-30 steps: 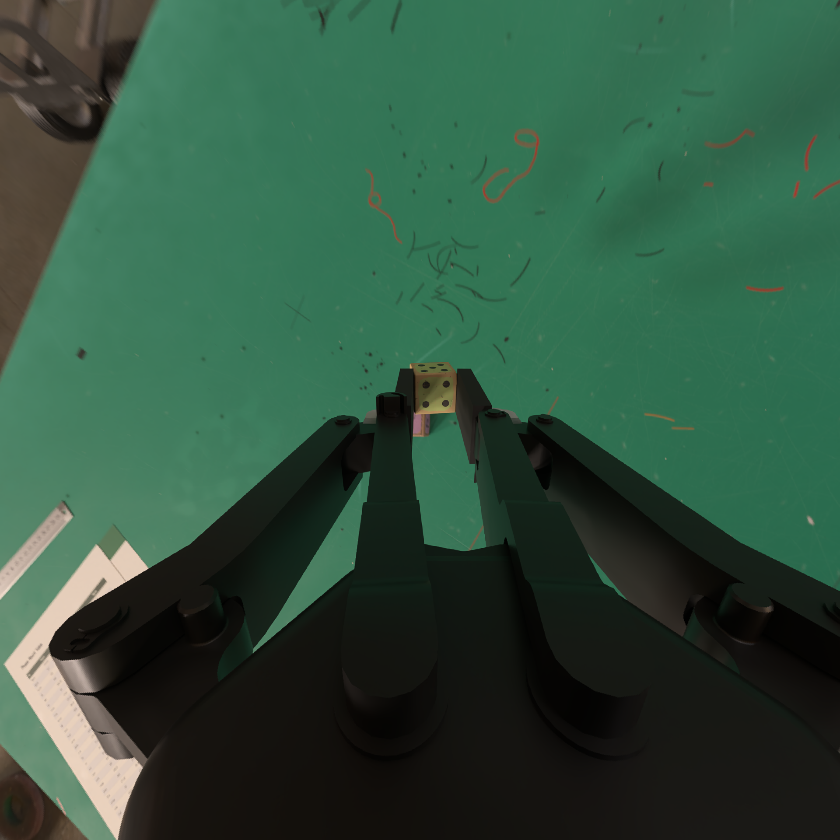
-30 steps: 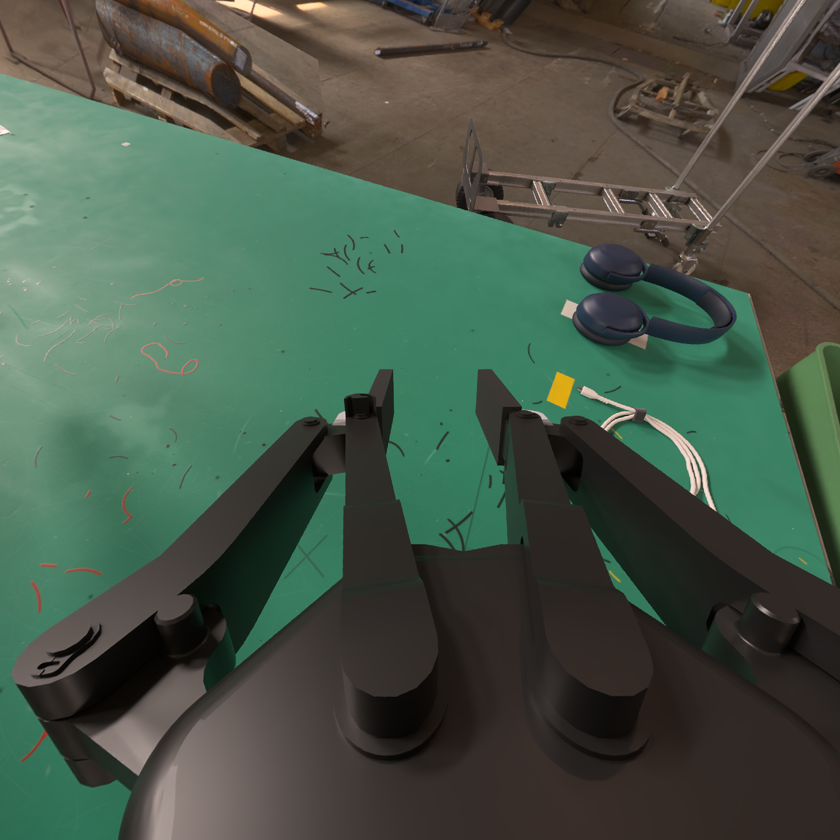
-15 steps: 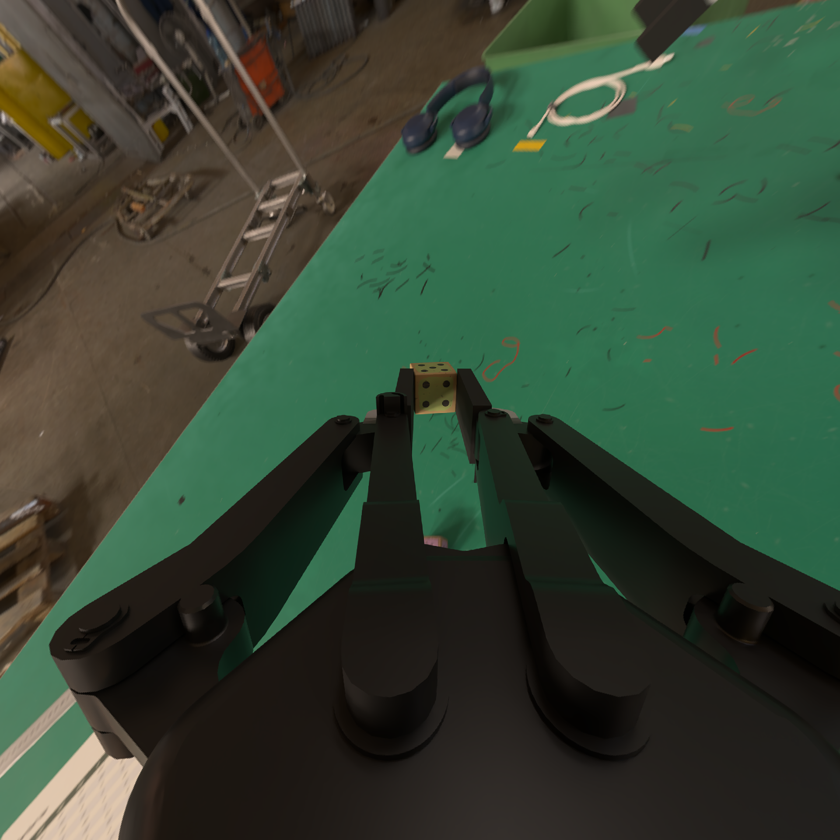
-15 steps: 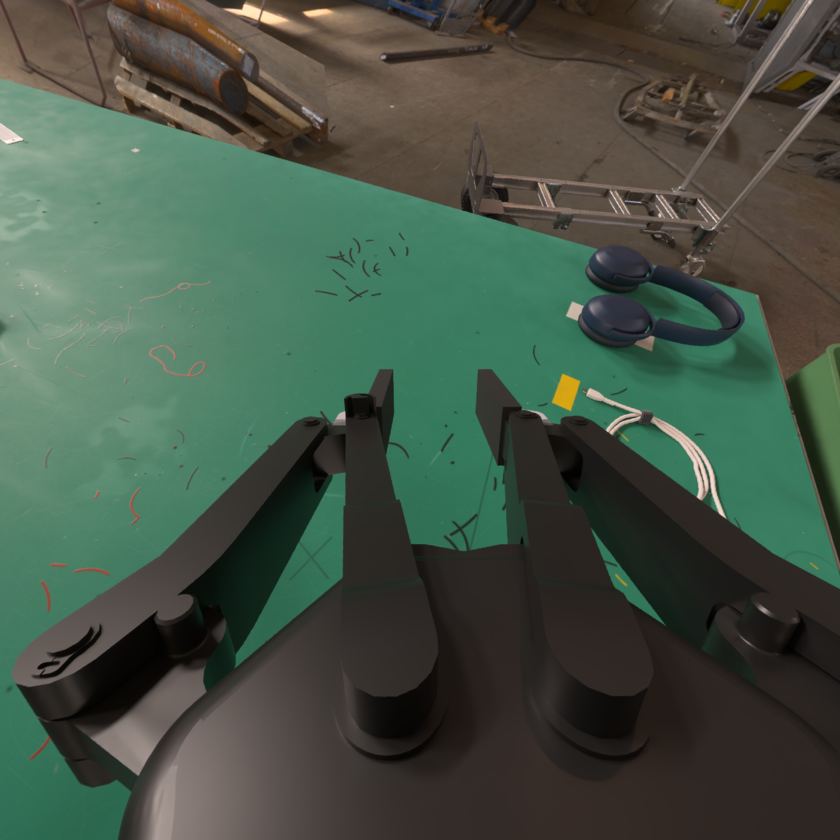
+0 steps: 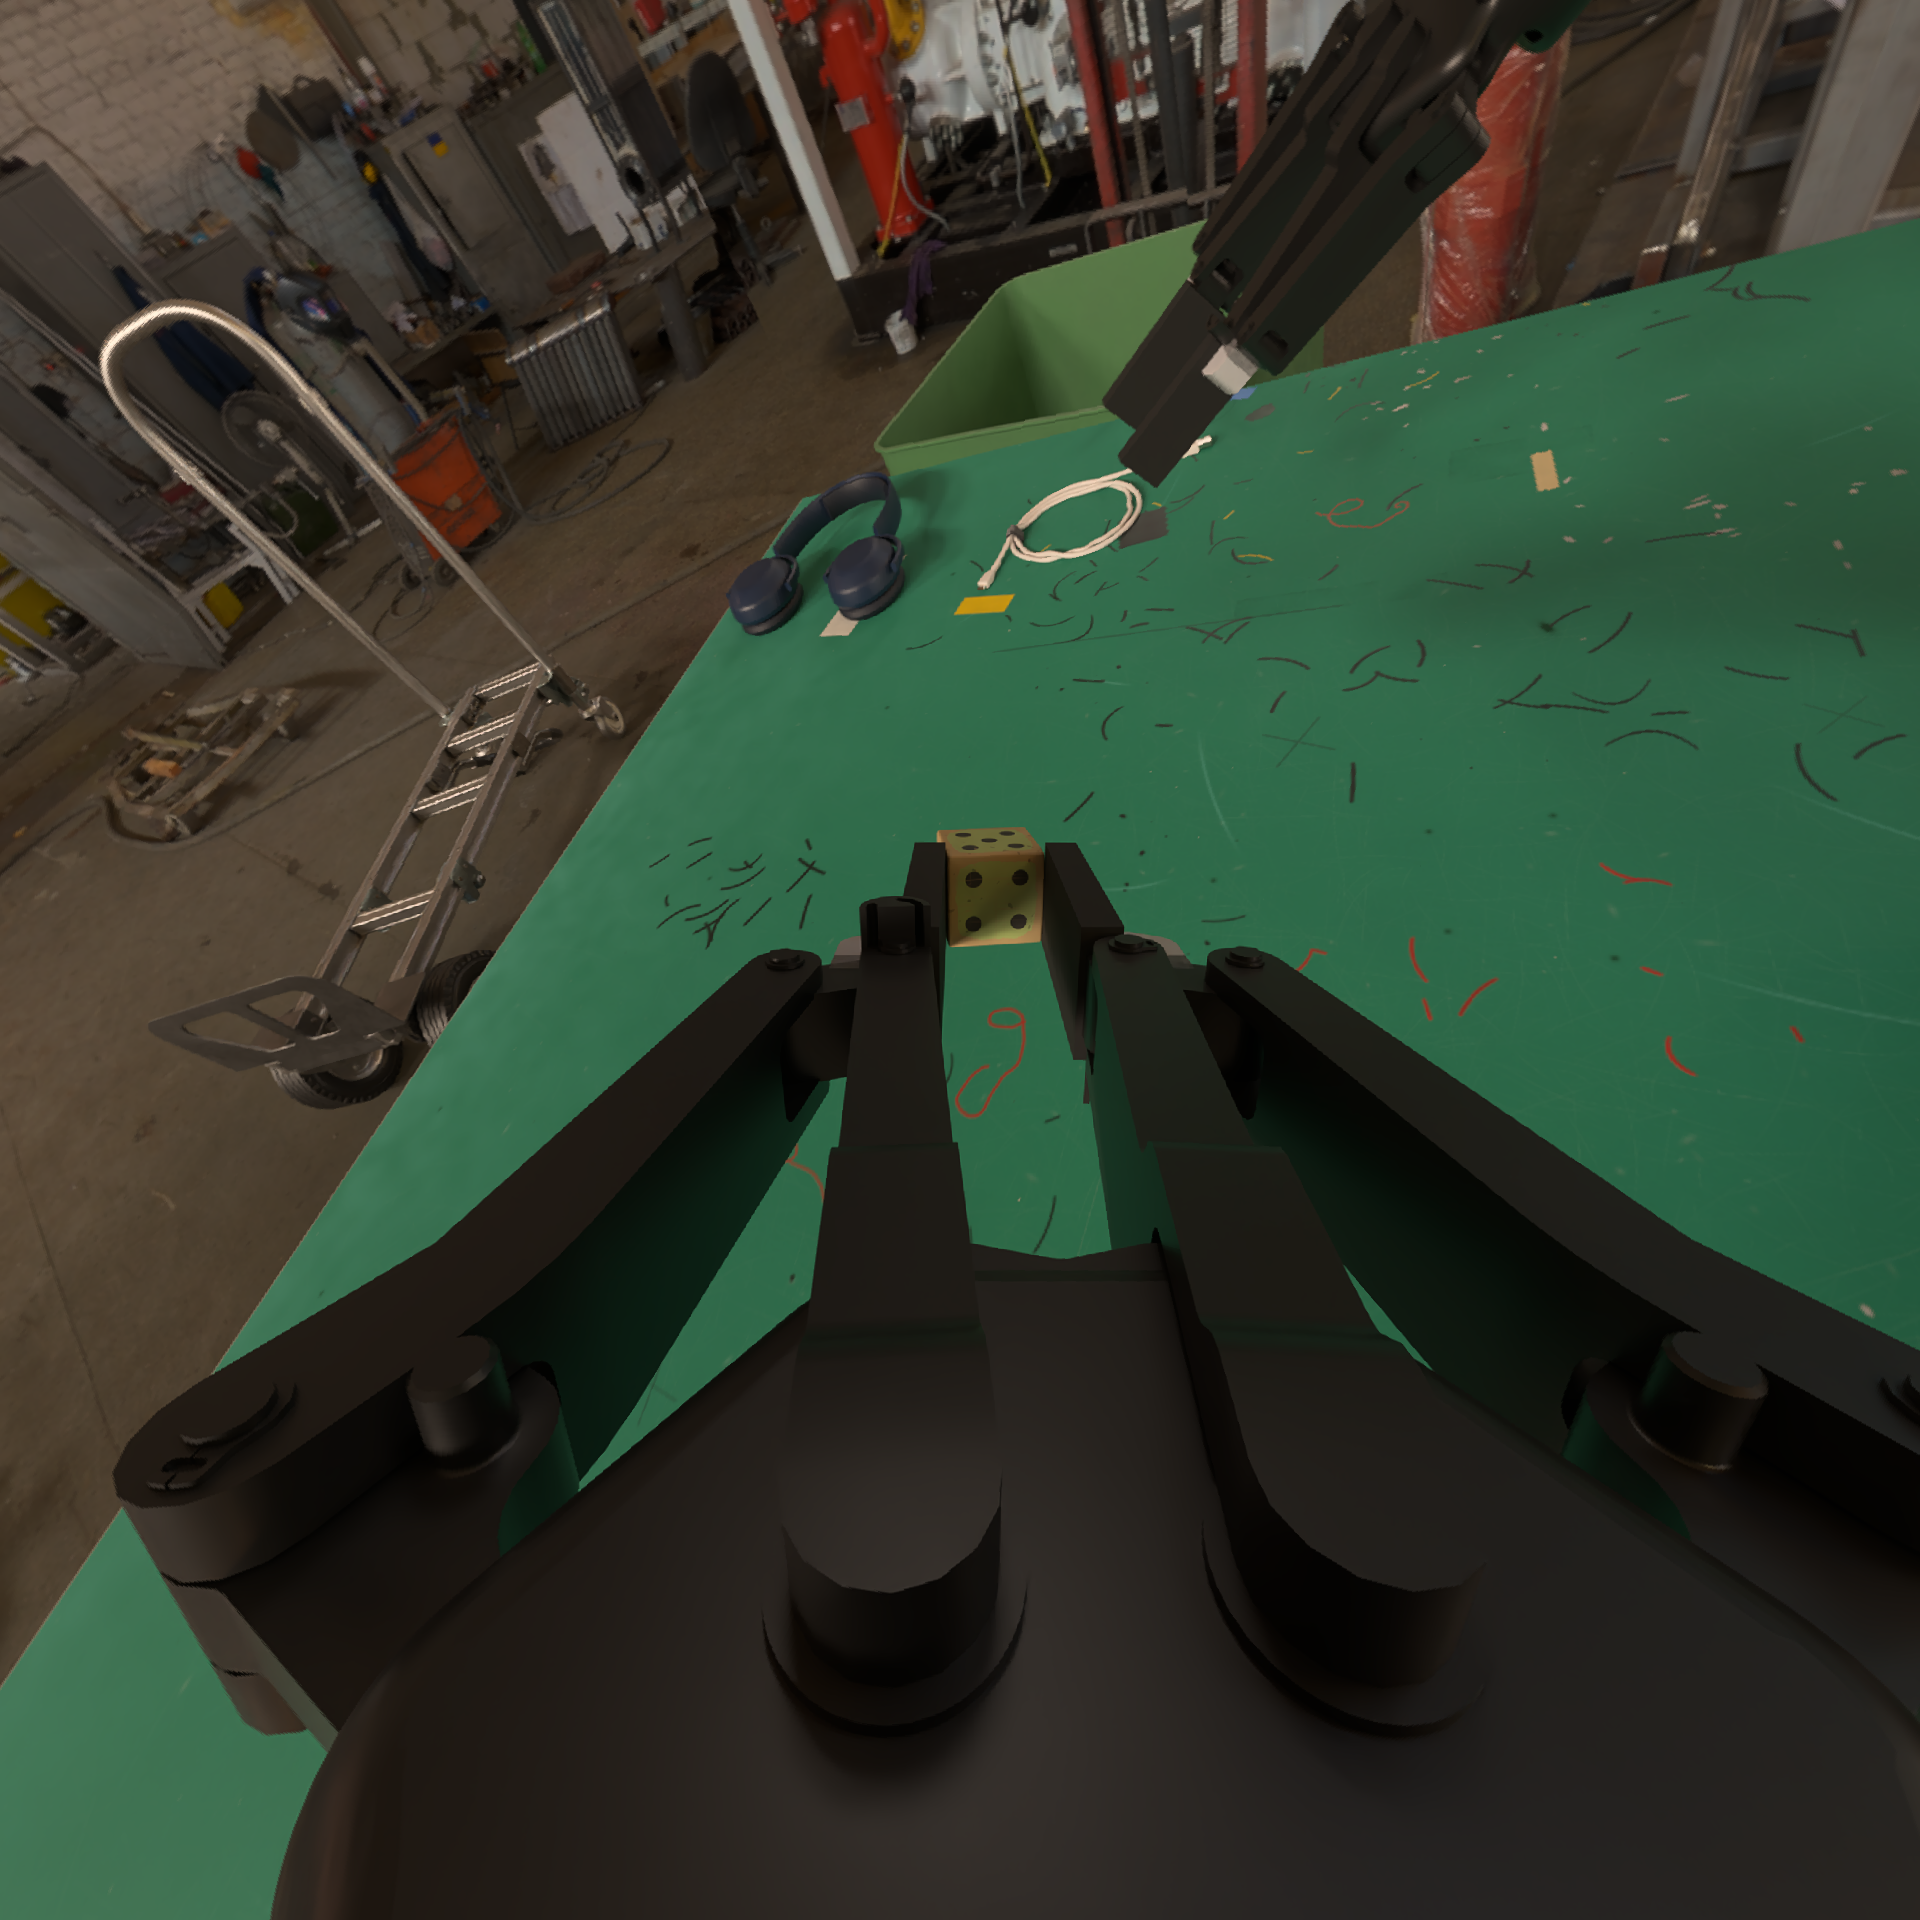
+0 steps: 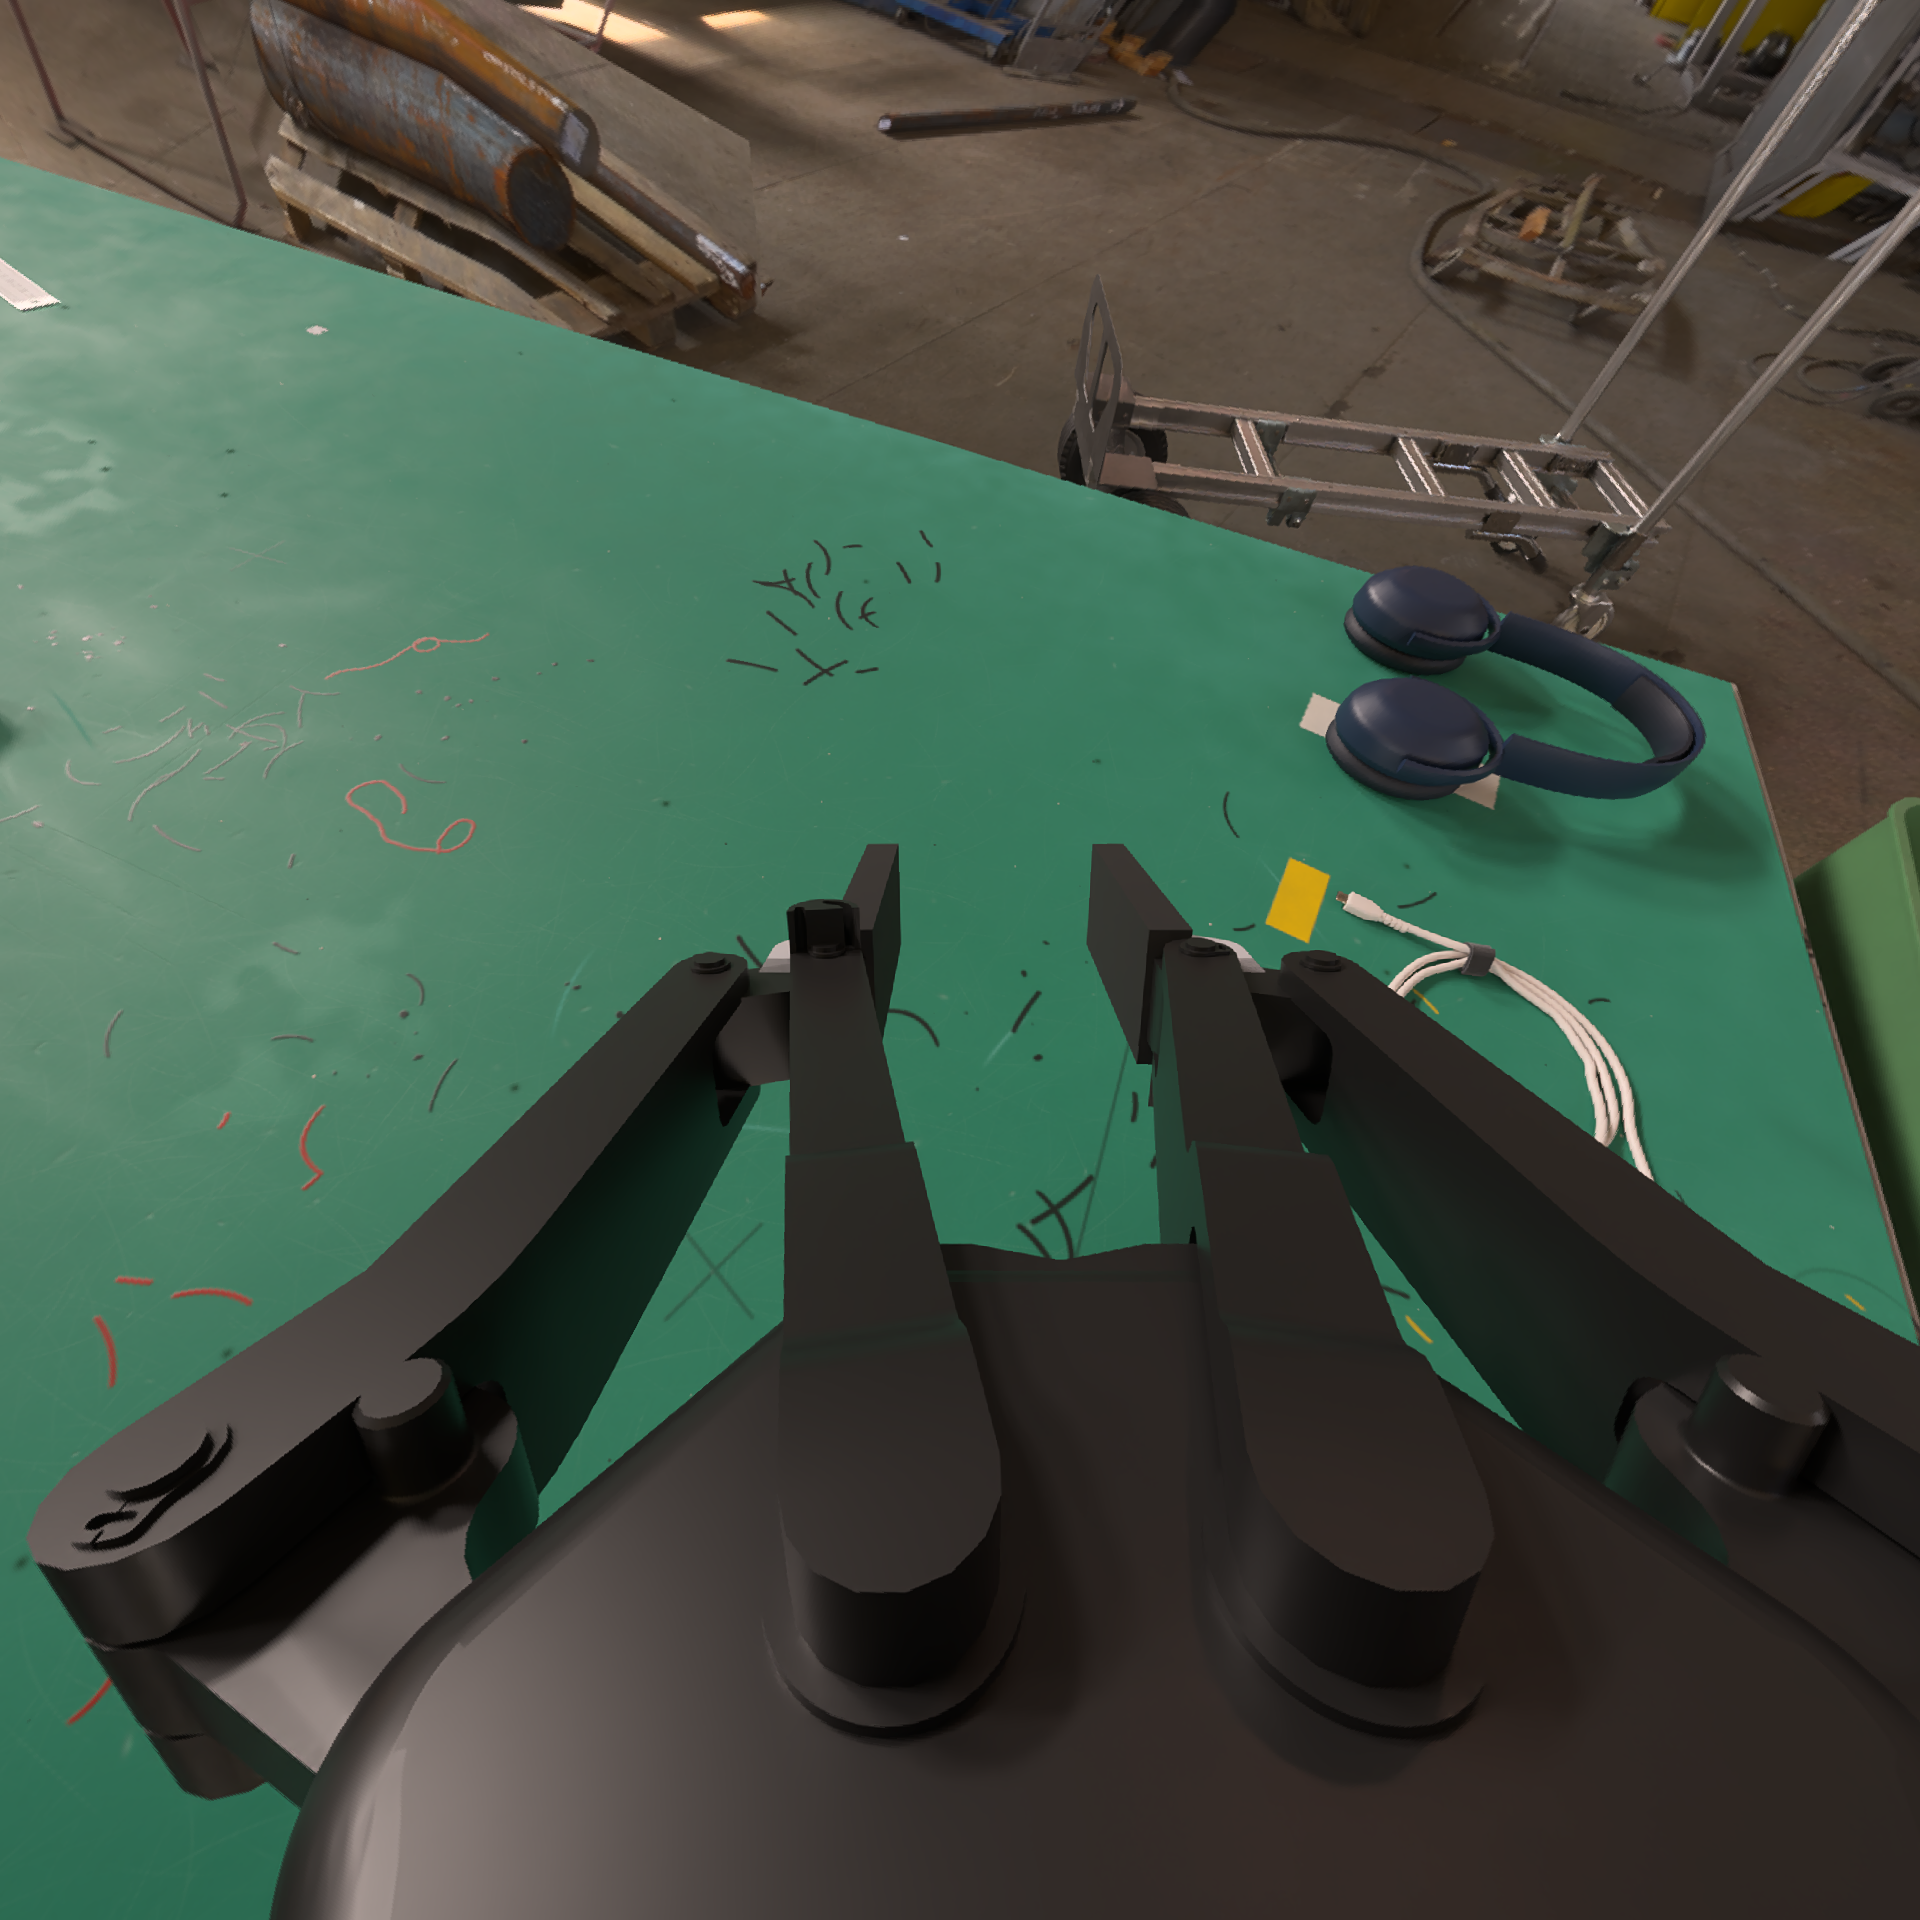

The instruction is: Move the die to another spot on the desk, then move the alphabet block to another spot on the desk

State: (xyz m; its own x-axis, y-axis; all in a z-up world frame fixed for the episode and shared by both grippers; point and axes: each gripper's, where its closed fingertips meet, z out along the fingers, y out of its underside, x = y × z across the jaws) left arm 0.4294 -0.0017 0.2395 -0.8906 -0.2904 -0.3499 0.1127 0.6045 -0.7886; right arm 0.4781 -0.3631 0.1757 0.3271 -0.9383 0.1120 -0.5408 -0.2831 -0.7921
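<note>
So the left gripper [image 5: 992,883] is pinching the yellow die [image 5: 989,885] right between its fingertips, one pad flat on each side face. The die sits square in the grip, not tilted, and looks to be carried clear above the green desk [image 5: 1455,831], though how high I can't really say.

The relation that matters: the die is already in the pincer, so the next move is just down. What's under it is bare mat near the desk's long edge beside the hand truck [image 5: 416,831], close to a patch of black scribbles [image 5: 743,888]. A cube has no long axis to fuss over.

The right gripper [image 6: 992,904] is spread apart with nothing between its fingers, hovering over the far end of the desk. Near that far corner lie the navy headphones [image 6: 1496,691], a coiled white cable [image 6: 1527,1023] and a yellow tag [image 6: 1297,899].

The alphabet block isn't visible in either view, so I can't tell which arm is nearer to it.
</note>
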